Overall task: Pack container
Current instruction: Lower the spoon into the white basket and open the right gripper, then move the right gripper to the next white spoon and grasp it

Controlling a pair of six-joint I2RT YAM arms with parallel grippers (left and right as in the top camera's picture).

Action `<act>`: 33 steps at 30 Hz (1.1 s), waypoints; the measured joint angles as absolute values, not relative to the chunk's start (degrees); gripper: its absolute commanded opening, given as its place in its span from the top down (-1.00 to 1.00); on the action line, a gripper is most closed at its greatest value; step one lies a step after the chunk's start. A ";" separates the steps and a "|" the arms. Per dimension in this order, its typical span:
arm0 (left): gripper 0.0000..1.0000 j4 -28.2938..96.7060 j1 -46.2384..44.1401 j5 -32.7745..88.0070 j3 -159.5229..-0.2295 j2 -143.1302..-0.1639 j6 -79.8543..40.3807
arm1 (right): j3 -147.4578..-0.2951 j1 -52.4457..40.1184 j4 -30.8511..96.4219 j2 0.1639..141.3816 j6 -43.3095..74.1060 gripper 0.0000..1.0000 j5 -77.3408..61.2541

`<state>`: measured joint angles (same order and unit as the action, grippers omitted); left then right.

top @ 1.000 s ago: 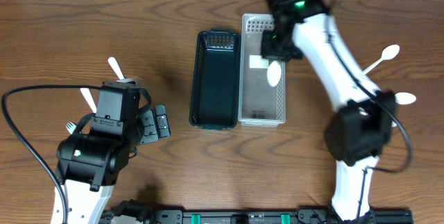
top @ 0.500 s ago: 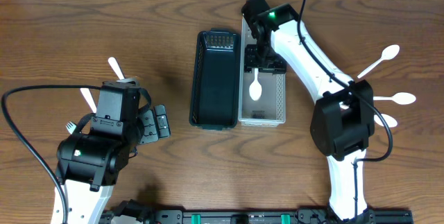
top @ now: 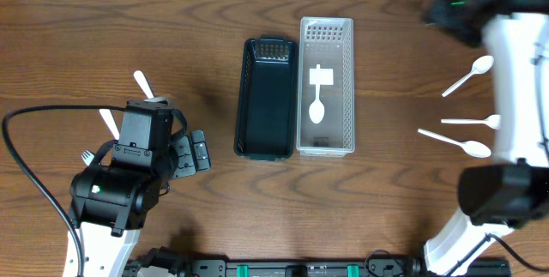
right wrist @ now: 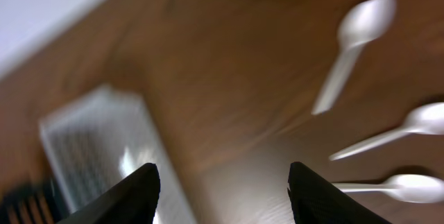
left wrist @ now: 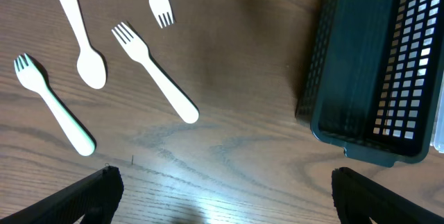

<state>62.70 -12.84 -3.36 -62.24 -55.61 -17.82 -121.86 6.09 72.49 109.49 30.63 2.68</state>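
Brown wood-grain tabletop (top: 171, 20) is filling the overhead view. A dark basket (top: 242, 97) and a clear basket (top: 347, 97) are sitting side by side at its middle. One white spoon (top: 316, 105) is lying inside the clear basket, and the dark basket is showing nothing in it. Three loose spoons (top: 469, 123) are waiting on the wood to the right, well apart from both baskets. My right gripper (top: 450, 7) is hanging blurred near the far right corner, and my left gripper (top: 196, 151) is hovering left of the dark basket.

From my left wrist, I am seeing my left gripper (left wrist: 225, 175) spread wide with only bare wood between the jaws. Three forks (left wrist: 156, 75) and a lone spoon (left wrist: 80, 37) are lying apart on the table. The dark basket (left wrist: 368, 137) is standing at the right edge of the view, untouched.

My right wrist view is coming through smeared. My right gripper (right wrist: 223, 168) is showing its jaws apart and carrying nothing. The loose spoons (right wrist: 354, 44) are lying ahead on the right, and the clear basket (right wrist: 104, 154) is showing on the left.

I am judging the packing as barely begun: one spoon is in, and the other spoons and all the forks are yet to go.
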 measured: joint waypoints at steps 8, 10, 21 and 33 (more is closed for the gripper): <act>-0.96 62.81 -12.84 -3.38 -62.24 -55.61 -17.82 | -122.13 16.88 73.23 119.13 33.34 -0.39 3.44; -0.96 62.81 -12.84 -3.38 -62.24 -55.61 -17.82 | -121.86 17.74 73.14 122.78 33.52 -0.38 3.38; -0.96 64.10 -12.84 -3.38 -62.24 -55.61 -17.82 | -121.10 21.63 69.10 132.55 33.91 -0.35 2.74; -0.96 64.10 -12.84 -3.38 -62.24 -55.61 -17.82 | -121.12 23.77 64.18 140.00 32.47 -0.33 1.45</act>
<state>64.10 -12.84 -3.38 -62.24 -55.61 -17.82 -121.12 23.77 64.18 140.00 32.47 1.45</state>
